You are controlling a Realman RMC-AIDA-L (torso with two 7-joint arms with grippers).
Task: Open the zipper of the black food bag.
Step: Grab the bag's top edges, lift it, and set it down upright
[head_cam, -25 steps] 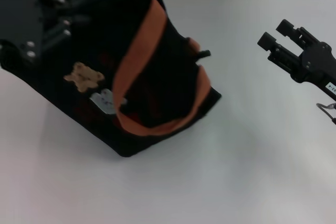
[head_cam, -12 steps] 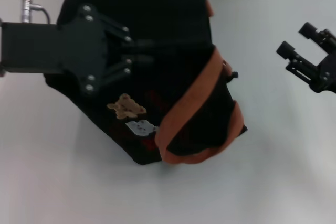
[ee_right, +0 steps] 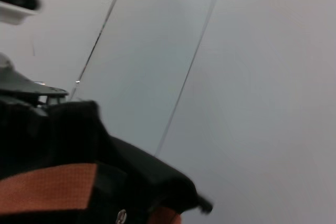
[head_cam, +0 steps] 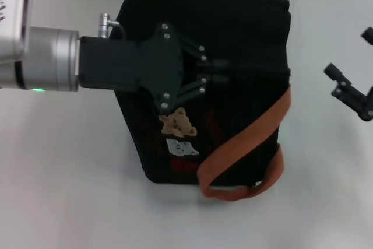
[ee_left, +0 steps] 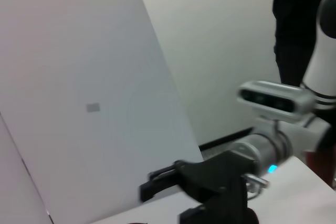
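Head view: left gripper (head_cam: 224, 78) fingers clamp the black food bag (head_cam: 245, 45); right gripper (head_cam: 354, 69) fingers spread.

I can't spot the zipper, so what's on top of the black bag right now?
The left gripper sits on top of the bag. It covers the fabric beneath, and no zipper shows.

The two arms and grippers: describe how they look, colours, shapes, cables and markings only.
The left arm has a silver cylindrical wrist with a small green light and a white housing behind it. A silver connector sits by its matte black, plate-shaped left gripper, which is studded with silver screws. The right gripper is black with blocky fingers; its arm is out of view.
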